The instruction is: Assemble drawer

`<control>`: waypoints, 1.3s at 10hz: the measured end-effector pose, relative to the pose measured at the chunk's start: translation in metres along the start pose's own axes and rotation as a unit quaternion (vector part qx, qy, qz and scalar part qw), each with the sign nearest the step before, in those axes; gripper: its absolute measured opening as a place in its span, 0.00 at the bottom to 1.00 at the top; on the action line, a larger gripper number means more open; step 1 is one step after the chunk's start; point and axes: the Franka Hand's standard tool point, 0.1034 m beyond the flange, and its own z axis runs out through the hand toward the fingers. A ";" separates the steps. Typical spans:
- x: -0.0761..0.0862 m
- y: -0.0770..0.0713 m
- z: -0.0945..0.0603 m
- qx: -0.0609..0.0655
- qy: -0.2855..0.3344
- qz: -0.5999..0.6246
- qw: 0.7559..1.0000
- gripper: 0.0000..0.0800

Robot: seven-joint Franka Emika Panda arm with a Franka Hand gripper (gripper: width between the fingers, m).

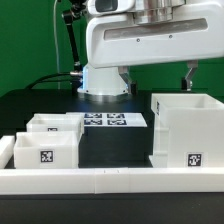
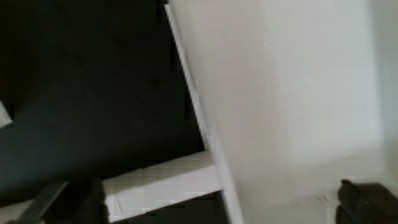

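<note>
The big white drawer box (image 1: pixel 185 130) stands open-topped on the exterior view's right, a tag on its front. Two smaller white drawer trays sit on the left, one behind (image 1: pixel 55 124) and one in front (image 1: pixel 45 152). My gripper (image 1: pixel 188 74) hangs just above the box's far wall; both dark fingers show. In the wrist view a broad white panel of the box (image 2: pixel 294 100) fills most of the picture. The gripper (image 2: pixel 205 200) is open, and its dark fingertips (image 2: pixel 365 198) stand wide apart on either side of the panel's edge, holding nothing.
The marker board (image 1: pixel 112 120) lies flat between the trays and the box. A low white rail (image 1: pixel 110 180) runs along the table's front. The arm's white base (image 1: pixel 103 80) stands behind the board. The table top is black.
</note>
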 end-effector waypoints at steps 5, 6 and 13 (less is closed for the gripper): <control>-0.020 0.070 0.008 -0.010 0.005 -0.163 0.987 0.81; -0.022 0.087 0.012 -0.014 0.009 -0.173 0.985 0.81; -0.026 0.125 0.031 -0.023 0.024 -0.175 0.984 0.81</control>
